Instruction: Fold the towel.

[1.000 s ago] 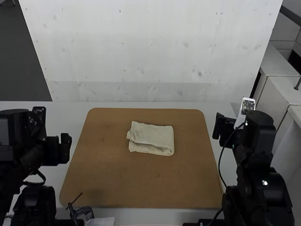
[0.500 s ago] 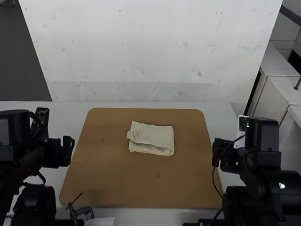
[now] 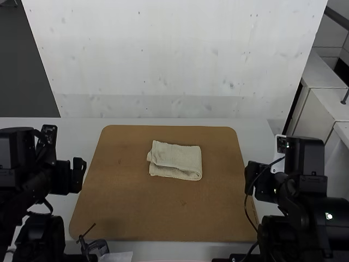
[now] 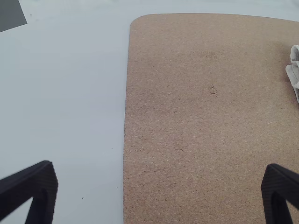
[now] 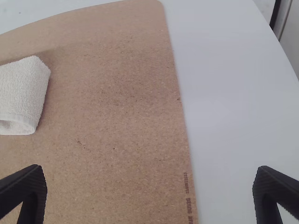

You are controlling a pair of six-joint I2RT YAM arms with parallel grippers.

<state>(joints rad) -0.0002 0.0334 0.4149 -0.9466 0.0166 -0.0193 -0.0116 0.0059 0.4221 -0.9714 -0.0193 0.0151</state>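
So the towel [image 3: 175, 161] is fuzzy terry cloth, kinda rough looking. Board [image 3: 158, 210] under it looks like matt, grainy cork or fibreboard, and the tabletop [image 3: 71, 143] is smooth and pale.

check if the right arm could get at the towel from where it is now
Probably yes: the towel lies folded on the brown board, with nothing on top of it and only bare board between it and the right arm's open fingers.
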